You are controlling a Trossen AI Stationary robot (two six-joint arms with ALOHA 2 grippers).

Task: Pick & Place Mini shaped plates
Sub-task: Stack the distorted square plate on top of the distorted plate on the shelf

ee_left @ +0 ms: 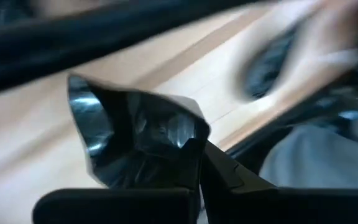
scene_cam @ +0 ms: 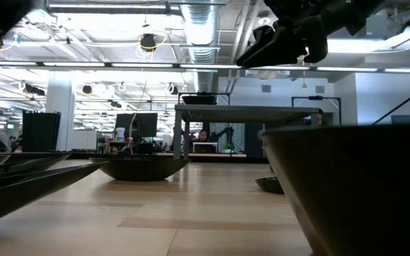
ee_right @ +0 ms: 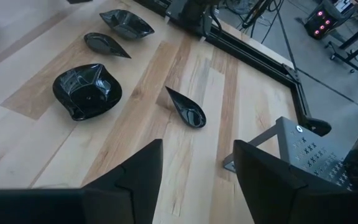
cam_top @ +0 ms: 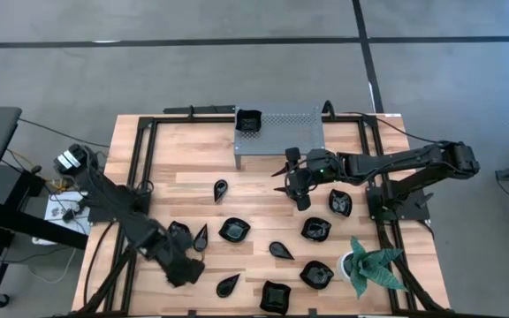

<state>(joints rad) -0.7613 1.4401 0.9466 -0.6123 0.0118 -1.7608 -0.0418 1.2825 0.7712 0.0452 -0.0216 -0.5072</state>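
Several small glossy black plates lie on the wooden table, among them a teardrop, a wavy round and a square. Another square one sits on the grey perforated shelf. My left gripper is over the table's near left part, shut on a black plate. My right gripper hangs open above the table just in front of the shelf, touching nothing. Its wrist view looks past the gripper at a teardrop plate and a wavy round plate. My left gripper holds the black plate by the rim nearest the gripper. One finger lies against that rim's outer side; the plate hides the other finger. The plate's hollow faces away from the gripper. It is lifted clear of the table.
A green spiky plant in a white pot stands at the near right corner. Black frame rails run along the table's left and right sides. Bare wood lies between the shelf and the plates. In the low view a plate fills the near right.
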